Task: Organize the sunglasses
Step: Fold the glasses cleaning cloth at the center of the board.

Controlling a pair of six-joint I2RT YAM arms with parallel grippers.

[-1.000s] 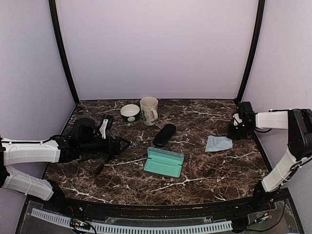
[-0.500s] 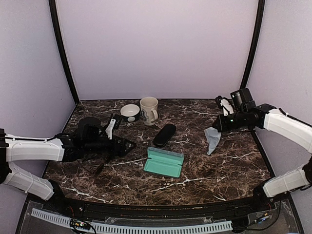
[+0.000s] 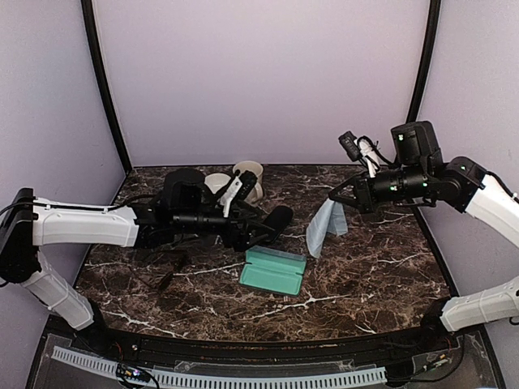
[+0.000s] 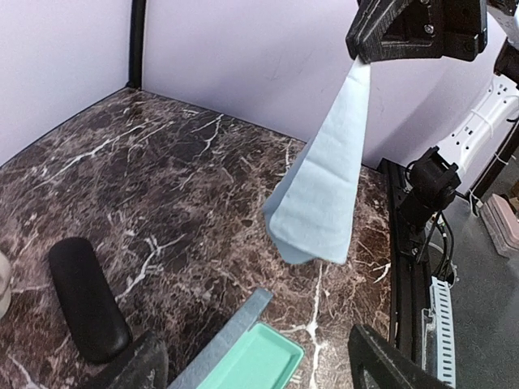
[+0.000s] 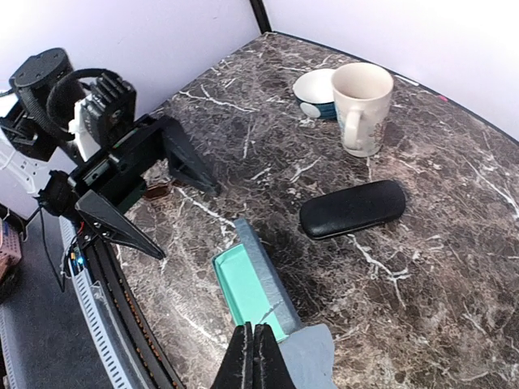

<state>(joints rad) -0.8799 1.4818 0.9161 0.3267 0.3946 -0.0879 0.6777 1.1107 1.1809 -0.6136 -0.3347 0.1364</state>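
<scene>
Right tool (image 3: 335, 198): fingers pressed together on the top edge of a pale blue cloth (image 3: 323, 227), held up above the right half of the surface (image 3: 365, 275).
Cloth: hangs free in a folded, drooping point; its lower end is clear of the marble and lies toward the centre from the right tool.
Left tool (image 3: 259, 230): fingers spread wide with nothing between them, reached out high over the middle of the surface and pointing toward the hanging cloth.
Teal case (image 3: 274, 271): open, lid up, empty green tray showing; it lies just near of the left tool's tips.
Black case (image 5: 353, 209): closed oblong, flat on the surface, just beyond the left tool and beside the teal case.
Mug (image 5: 361, 105): upright at the back of the surface, behind the black case.
Bowl (image 5: 318, 91): just beside the mug, on its left.
Sunglasses (image 3: 166, 279): thin dark shape on the left side of the surface, on the near side of the left arm, apart from both cases; detail is too small to tell.
Brownish pair (image 5: 158, 192): a small brown lens-like patch on the marble behind the left tool's fingers, hard to make out.
</scene>
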